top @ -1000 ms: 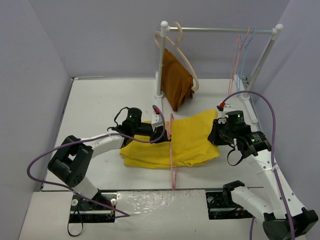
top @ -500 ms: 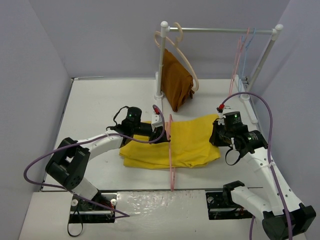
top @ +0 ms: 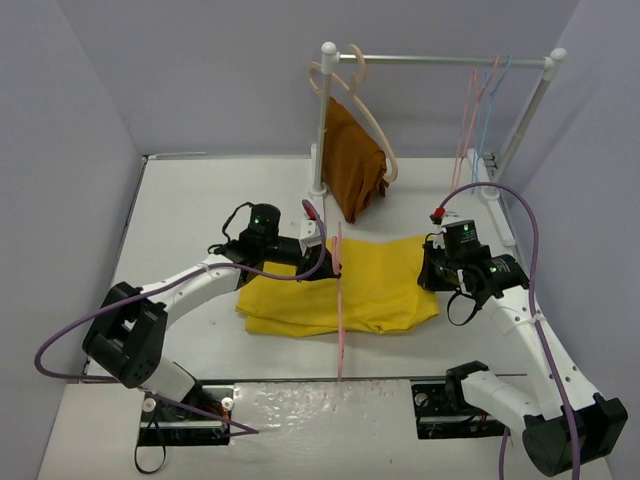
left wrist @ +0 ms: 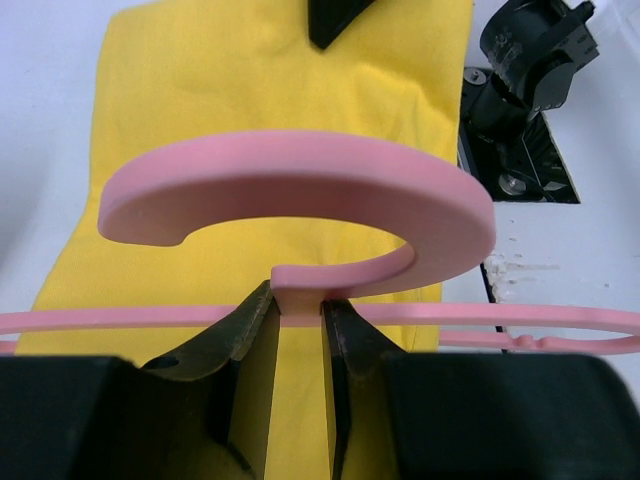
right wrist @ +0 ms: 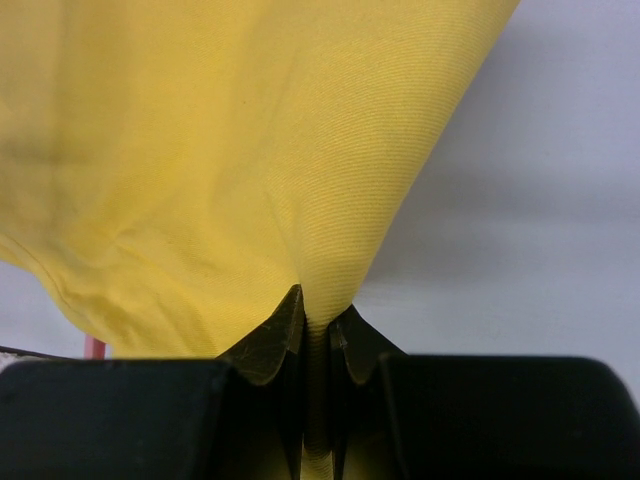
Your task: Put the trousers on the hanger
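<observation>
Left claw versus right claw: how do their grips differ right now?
The left claw clamps the rigid pink hanger at the stem below its hook; the right claw pinches a soft fold of the yellow trousers. The left claw's jaws stand slightly apart around the stem; the right claw's jaws nearly meet on the thin cloth. Shared: both are shut on something, neither is empty.

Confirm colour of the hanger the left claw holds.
Pink. The hanger shows best in the left wrist view.
</observation>
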